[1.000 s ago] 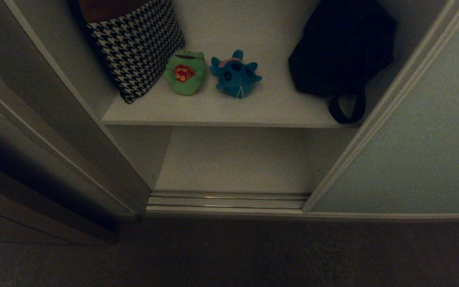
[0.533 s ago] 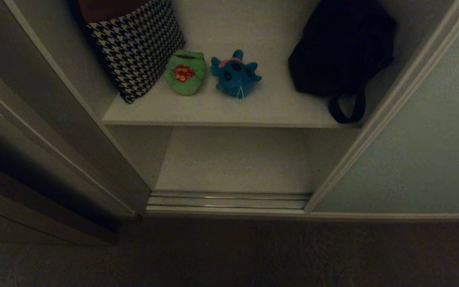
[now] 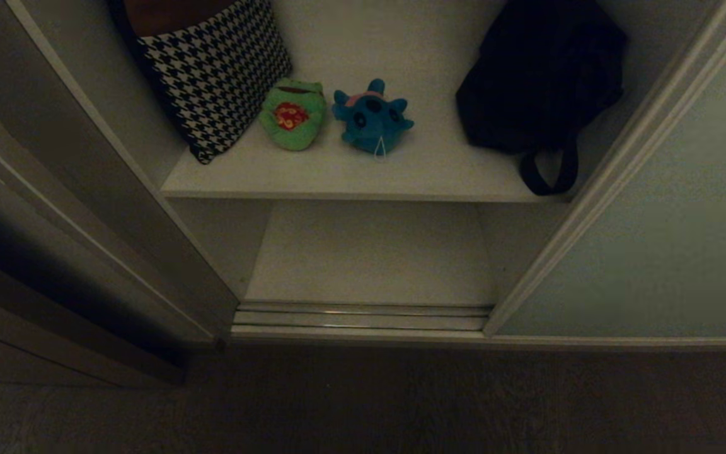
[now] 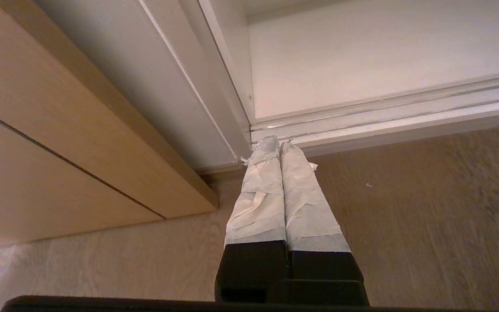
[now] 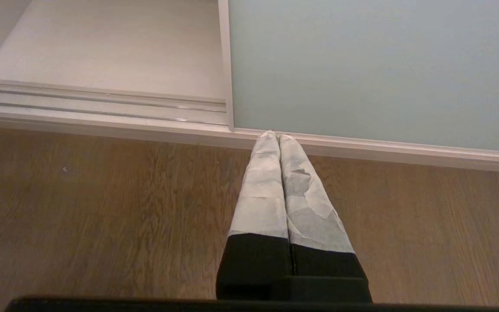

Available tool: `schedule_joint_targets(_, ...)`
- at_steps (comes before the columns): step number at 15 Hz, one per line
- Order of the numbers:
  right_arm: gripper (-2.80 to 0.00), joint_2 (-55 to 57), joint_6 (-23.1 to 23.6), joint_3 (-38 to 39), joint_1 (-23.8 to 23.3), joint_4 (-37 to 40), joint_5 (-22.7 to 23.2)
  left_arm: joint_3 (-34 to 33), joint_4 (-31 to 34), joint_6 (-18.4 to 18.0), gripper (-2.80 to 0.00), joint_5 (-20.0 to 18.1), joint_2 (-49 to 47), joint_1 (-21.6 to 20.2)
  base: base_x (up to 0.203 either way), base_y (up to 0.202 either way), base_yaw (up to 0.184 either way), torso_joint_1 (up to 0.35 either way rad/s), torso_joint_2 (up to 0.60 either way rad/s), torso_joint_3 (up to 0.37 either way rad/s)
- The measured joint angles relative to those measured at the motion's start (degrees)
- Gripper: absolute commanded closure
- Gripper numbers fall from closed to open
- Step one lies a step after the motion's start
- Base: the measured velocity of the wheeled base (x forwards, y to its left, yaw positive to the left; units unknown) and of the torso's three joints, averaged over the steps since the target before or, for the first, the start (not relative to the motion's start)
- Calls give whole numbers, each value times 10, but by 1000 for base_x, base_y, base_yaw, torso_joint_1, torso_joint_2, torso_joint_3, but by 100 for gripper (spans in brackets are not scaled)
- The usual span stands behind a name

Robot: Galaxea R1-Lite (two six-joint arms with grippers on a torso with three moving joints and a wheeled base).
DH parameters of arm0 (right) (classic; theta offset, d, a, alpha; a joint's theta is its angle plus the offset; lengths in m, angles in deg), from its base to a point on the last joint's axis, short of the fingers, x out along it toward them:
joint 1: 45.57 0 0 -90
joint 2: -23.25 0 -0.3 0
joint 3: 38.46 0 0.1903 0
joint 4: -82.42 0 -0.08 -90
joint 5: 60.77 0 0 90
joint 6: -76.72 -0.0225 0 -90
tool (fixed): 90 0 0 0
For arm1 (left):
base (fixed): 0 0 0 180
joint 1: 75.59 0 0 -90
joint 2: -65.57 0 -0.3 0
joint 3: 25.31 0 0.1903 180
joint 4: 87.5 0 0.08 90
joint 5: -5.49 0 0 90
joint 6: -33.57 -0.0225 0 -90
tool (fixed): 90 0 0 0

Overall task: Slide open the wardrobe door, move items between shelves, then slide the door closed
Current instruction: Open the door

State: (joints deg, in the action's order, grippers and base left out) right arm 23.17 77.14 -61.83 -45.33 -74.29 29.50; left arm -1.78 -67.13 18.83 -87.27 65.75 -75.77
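The pale grey-green sliding wardrobe door (image 3: pixel 653 221) (image 5: pixel 375 65) stands slid to the right, leaving the wardrobe open. On the upper shelf (image 3: pixel 363 173) a green frog toy (image 3: pixel 292 115) lies beside a teal-blue toy (image 3: pixel 371 117). The lower shelf (image 3: pixel 369 252) (image 4: pixel 362 52) is bare. My left gripper (image 4: pixel 278 142) is shut and empty, low over the floor by the left end of the door track. My right gripper (image 5: pixel 274 135) is shut and empty, low in front of the door's bottom rail. Neither gripper shows in the head view.
A black-and-white houndstooth cloth (image 3: pixel 215 69) leans at the shelf's left and a black strapped bag (image 3: pixel 539 82) fills its right. The metal door track (image 3: pixel 360 317) runs along the wardrobe's foot. A brown wooden frame (image 4: pixel 59 143) stands left; wooden floor (image 5: pixel 102 208) lies in front.
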Motion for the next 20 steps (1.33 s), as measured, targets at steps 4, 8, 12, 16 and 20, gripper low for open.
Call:
schedule_joint_targets(4,0,0,0,0,0,1,0,0,-2,7,0,0,0,0,0,0,0,0,0,0)
schedule_joint_targets(8,0,0,0,0,0,0,0,-1,-1,7,0,-1,0,0,119,0,0,-2,3,3)
schedule_joint_targets(12,0,0,0,0,0,0,0,-1,-1,9,0,-2,0,0,83,0,1,3,3,1)
schedule_joint_targets(16,0,0,0,0,0,0,0,-1,0,6,0,-1,0,0,0,0,0,0,0,0)
schedule_joint_targets(20,0,0,0,0,0,0,0,7,2,7,0,2,0,0,0,0,0,0,0,0)
